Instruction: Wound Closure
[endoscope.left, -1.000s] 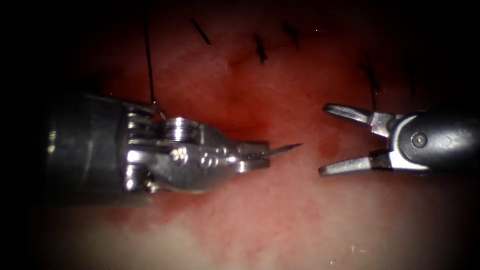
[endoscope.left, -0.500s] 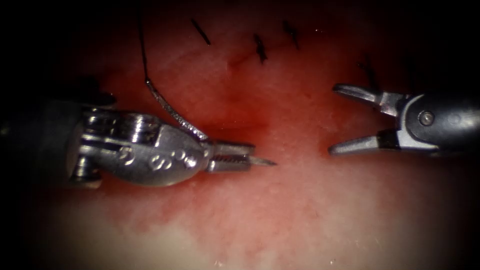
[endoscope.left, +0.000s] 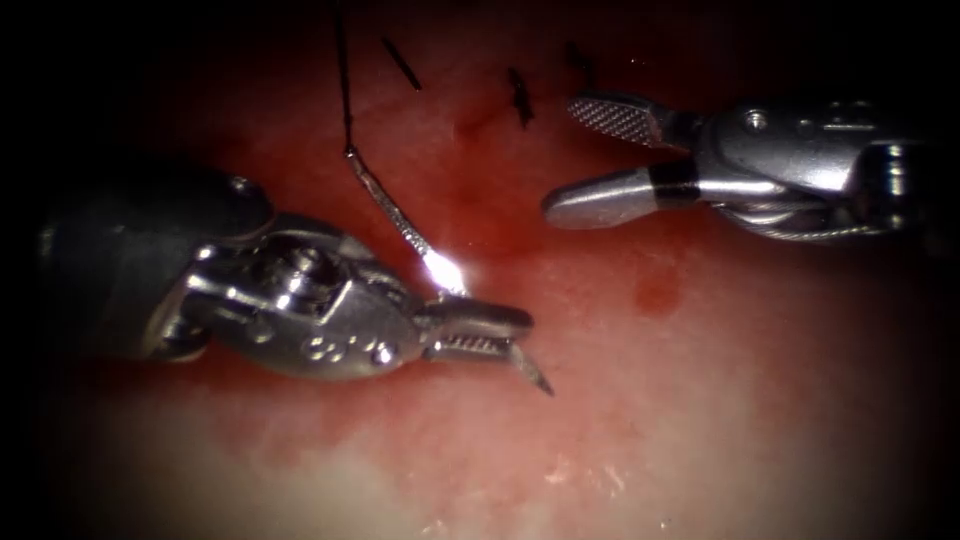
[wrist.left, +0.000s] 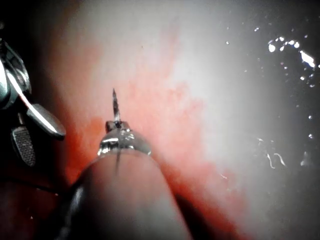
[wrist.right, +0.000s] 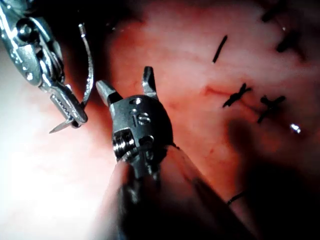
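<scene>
My left tool (endoscope.left: 490, 333) has its jaws clamped on the needle (endoscope.left: 425, 252) near the pointed end; the short tip sticks out past the jaws, clear of the tissue (endoscope.left: 700, 400). The rest of the curve arcs up and back over the tool to where the dark thread (endoscope.left: 343, 70) joins it and runs upward. My right tool (endoscope.left: 575, 155) hangs with jaws spread, gripping nothing, just above and right of the needle. Dark stitches (endoscope.left: 519, 97) sit in the tissue nearby.
</scene>
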